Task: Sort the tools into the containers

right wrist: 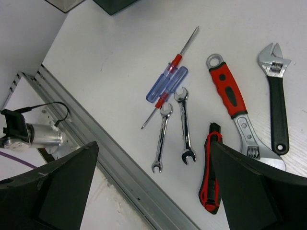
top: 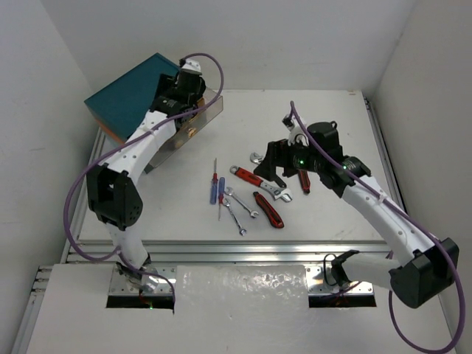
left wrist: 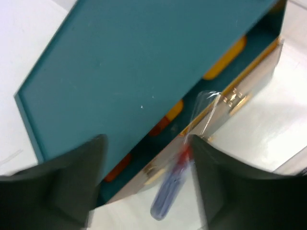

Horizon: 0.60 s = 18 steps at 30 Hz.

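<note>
Screwdriver, blurred, between parted left jaws

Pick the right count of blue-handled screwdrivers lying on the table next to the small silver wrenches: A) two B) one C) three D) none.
A: the right wrist view shows two blue-handled screwdrivers lying against each other, just beside the two small silver wrenches.

The screwdriver is a blur in the left wrist view, its tip lost; the drawers smear and the cabinet runs off the top edge. From above, the right gripper covers the handle of the black-handled wrench.
</note>
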Motion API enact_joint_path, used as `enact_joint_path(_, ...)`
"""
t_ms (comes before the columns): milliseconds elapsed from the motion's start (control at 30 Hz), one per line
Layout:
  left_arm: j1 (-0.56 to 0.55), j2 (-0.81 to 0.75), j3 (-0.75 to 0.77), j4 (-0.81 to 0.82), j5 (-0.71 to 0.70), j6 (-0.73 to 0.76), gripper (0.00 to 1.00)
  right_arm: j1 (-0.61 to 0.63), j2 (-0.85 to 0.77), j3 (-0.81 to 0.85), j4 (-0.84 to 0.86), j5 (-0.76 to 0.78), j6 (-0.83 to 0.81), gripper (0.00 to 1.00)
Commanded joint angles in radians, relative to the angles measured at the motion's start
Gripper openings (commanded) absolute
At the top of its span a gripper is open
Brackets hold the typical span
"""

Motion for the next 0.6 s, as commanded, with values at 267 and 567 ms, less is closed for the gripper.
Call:
enact_joint_path(267, 0.000, -0.303, 0.094, -0.085, 0.101, -0.282, 0.98, 0.274, 0.406, 0.240, -0.070, 0.438, 0.140, 0.99)
enact_joint_path(567, -0.001, -0.840, -0.378, 0.093, 0.371, -0.440, 1.00, 0.434, 0.753, 0.424, -0.070, 0.719, 0.275, 0.66)
